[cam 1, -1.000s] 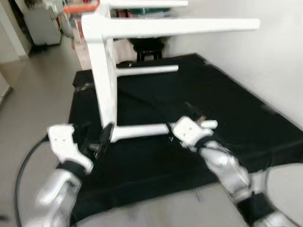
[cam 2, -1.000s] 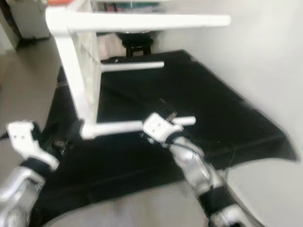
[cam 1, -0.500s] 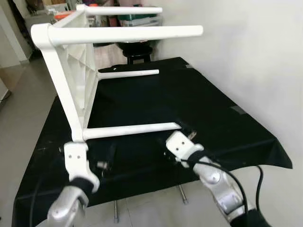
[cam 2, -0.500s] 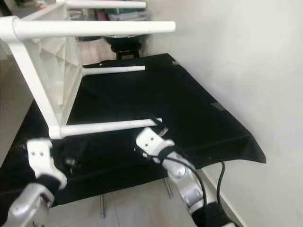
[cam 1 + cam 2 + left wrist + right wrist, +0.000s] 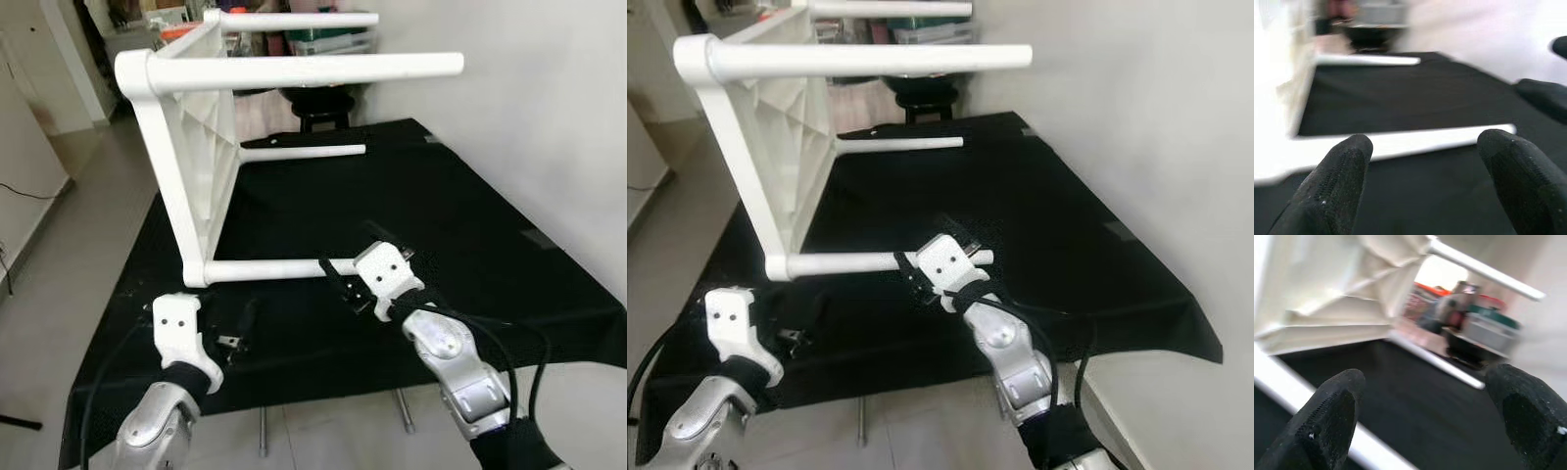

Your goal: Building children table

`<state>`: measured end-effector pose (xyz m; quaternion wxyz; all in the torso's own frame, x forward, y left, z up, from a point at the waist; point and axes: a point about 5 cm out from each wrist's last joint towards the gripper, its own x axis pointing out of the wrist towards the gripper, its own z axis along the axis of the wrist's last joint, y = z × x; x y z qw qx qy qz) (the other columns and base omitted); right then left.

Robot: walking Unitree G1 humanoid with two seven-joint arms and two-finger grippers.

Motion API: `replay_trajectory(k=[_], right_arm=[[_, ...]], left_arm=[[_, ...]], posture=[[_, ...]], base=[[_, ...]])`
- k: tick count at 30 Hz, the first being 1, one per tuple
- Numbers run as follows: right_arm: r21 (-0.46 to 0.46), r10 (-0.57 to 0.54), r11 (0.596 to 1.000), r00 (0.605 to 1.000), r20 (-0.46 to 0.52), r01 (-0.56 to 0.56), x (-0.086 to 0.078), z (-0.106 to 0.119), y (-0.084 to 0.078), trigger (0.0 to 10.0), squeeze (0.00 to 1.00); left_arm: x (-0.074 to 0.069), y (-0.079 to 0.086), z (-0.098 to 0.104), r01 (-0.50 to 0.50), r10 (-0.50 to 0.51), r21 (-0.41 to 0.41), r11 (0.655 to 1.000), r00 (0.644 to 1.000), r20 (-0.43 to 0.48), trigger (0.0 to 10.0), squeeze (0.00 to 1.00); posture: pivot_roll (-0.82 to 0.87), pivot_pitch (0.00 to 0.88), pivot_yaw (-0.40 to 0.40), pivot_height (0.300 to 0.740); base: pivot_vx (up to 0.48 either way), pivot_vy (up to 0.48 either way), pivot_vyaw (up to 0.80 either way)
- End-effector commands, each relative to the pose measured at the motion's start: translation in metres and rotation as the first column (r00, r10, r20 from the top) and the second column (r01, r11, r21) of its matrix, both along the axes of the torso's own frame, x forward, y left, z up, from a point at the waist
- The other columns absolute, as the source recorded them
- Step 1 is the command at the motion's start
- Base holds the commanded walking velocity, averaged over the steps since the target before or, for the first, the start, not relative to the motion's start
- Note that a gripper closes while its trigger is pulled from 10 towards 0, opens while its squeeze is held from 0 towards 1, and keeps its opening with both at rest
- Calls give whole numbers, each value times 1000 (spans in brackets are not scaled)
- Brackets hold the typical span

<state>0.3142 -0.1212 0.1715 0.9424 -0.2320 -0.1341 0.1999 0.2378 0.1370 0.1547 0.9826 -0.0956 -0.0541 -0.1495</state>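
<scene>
A white children's table [image 5: 201, 166] lies on its side on a black cloth [image 5: 451, 215], its top tilted at the left and its legs pointing right. The near lower leg [image 5: 274, 269] rests just above the cloth. My right gripper [image 5: 355, 259] is at that leg's free end, open; the leg [image 5: 1298, 399] runs behind and below its fingers, not between its fingertips [image 5: 1327, 421]. My left gripper [image 5: 240, 328] hovers low in front of the same leg [image 5: 1400, 139], open and apart from it, holding nothing.
A white wall runs along the right. A black stool [image 5: 323, 103] and storage bins stand behind the cloth. Bare floor [image 5: 69, 235] lies to the left. The cloth's front edge and thin metal supports [image 5: 263, 431] are just before me.
The camera has swung and the blur has cleared. The right gripper has shifted sideways at the near leg's end. The left gripper stays low in front of the leg.
</scene>
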Motion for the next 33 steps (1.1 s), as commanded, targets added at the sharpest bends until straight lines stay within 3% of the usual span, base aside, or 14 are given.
replay_trajectory(k=[1,2,5,16,20,22,23,25,28,31,32,33], right_arm=[[7,5,1000,999,35,-6,1,7,3,10000,0],[14,0,1000,1000,9,0,2,4,3,10000,0],[16,-2,1000,1000,-3,2,2,3,3,10000,0],[-23,119,993,992,-40,-120,-8,-6,12,10000,0],[-43,115,992,993,-33,-116,-9,-4,13,10000,0],[-42,151,988,988,-8,-152,-11,-2,16,10000,0],[-87,154,985,988,10,-152,-12,1,16,10000,0],[-102,153,983,988,15,-151,-12,1,15,10000,0],[-66,138,988,990,-11,-138,-10,4,9,10000,0],[-106,118,988,993,16,-116,-10,11,1,10000,0],[-129,110,986,994,22,-106,-11,13,-1,10000,0],[-129,110,986,994,22,-106,-11,13,-1,10000,0]], left_arm=[[1,-3,-2,35,-35,-10,999,999,-9,10000,0],[4,-9,2,83,-83,-9,996,997,8,10000,0],[5,-12,4,103,-102,-8,995,995,16,10000,0],[7,-14,5,95,-95,-14,995,995,13,10000,0],[7,-13,4,76,-76,-15,997,997,7,10000,0],[11,-7,-7,-10,8,-30,1000,998,-62,10000,0],[11,-7,-19,-24,23,-9,1000,991,-130,10000,0],[11,-7,-22,-25,24,-4,1000,989,-147,10000,0],[10,-13,-30,12,-16,-23,1000,983,-185,10000,0],[12,-24,-32,94,-107,-73,993,976,-189,10000,0],[15,-23,-30,74,-90,-94,993,979,-182,0,0],[15,-23,-30,74,-90,-94,993,979,-182,0,0]], posture=[[-100,0,56,740],[-106,0,59,740],[-106,0,59,740],[-103,0,71,740],[-103,0,71,740],[-104,0,75,740],[-107,0,78,740],[-107,0,78,740],[-109,0,76,740],[-113,0,77,740],[-126,0,84,740],[-126,0,84,740]], base=[[307,0,475],[311,0,0],[311,0,0],[290,0,0],[255,0,0],[0,0,800],[0,0,500],[0,0,500],[0,0,0],[0,0,0],[0,0,0],[0,0,0]])
